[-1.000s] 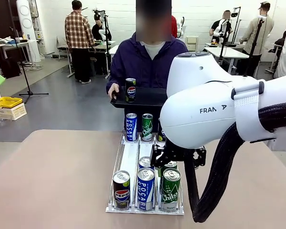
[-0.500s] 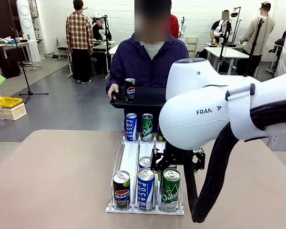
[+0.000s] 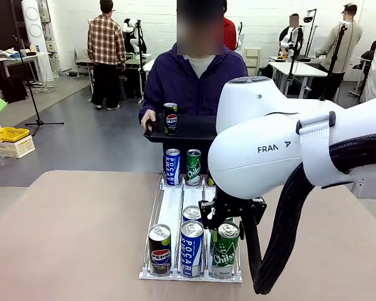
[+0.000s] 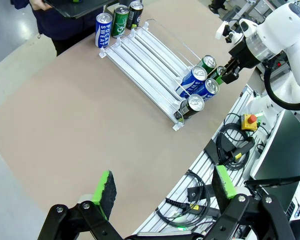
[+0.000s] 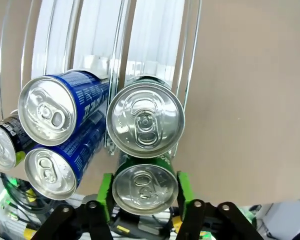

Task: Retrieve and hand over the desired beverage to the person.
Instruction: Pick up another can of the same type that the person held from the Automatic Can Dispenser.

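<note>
Snugly, right end effector (image 5: pixel 144 192) gripping green can (image 3: pixel 225 251), rack (image 3: pixel 170 210) front edge, bare tabletop (image 3: pixel 69 238)

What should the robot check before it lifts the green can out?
1. Grip: ok, the right gripper is shut on the front green can, with a pad on each side.
2. Can straight: not ok, it looks slightly tilted.
3. Clear of the second green can behind it: cannot tell, they look very close.
4. Other arm clear: ok, the left gripper is open, away from the rack.
5. Handover spot: ok, the person holds a tray with bare space beside a Pepsi can.
</note>
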You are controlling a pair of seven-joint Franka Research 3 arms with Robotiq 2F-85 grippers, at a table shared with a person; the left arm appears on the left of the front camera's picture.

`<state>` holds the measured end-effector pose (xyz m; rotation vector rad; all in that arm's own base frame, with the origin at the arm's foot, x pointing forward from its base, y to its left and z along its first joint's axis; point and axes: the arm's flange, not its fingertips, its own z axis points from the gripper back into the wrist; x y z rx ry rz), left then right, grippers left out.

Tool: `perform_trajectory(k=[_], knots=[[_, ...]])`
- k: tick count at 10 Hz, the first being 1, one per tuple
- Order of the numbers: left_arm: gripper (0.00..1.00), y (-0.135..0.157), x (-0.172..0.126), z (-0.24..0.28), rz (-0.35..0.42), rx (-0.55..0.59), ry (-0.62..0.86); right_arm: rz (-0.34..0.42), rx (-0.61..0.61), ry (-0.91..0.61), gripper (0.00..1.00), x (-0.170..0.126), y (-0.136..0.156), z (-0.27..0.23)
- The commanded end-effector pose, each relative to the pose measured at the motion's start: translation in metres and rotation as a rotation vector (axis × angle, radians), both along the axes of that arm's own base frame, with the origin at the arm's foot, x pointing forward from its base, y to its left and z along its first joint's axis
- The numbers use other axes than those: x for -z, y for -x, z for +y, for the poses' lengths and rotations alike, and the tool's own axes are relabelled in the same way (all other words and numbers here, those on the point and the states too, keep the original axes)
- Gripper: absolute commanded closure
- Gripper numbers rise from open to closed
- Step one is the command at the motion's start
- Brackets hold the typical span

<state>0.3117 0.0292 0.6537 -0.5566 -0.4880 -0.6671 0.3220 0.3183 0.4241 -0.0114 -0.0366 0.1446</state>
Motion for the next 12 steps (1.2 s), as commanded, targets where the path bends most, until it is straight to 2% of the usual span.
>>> perform_trajectory(k=[1, 2, 3, 6, 7, 10, 12], knots=[[0.00, -0.001, 0.000, 0.001, -0.007, 0.011, 0.015, -0.005, -0.024, -0.007, 1.00, 0.005, -0.004, -0.002], [0.00, -0.001, 0.000, 0.001, -0.007, 0.011, 0.015, -0.005, -0.026, -0.007, 0.86, 0.005, -0.004, -0.002], [0.00, -0.001, 0.000, 0.001, -0.007, 0.011, 0.015, -0.006, -0.027, -0.007, 0.97, 0.005, -0.004, -0.001], [0.00, -0.001, 0.000, 0.001, -0.007, 0.011, 0.015, -0.009, -0.027, -0.011, 1.00, 0.002, 0.001, 0.000], [0.00, -0.001, 0.000, 0.001, -0.007, 0.011, 0.015, 0.023, -0.024, -0.035, 0.51, -0.010, 0.006, -0.001], [0.00, -0.001, 0.000, 0.001, -0.007, 0.011, 0.015, -0.015, -0.030, -0.013, 0.51, -0.082, 0.040, 0.000], [0.00, -0.001, 0.000, 0.001, -0.007, 0.011, 0.015, -0.037, -0.026, 0.033, 0.51, -0.147, 0.057, 0.005]])
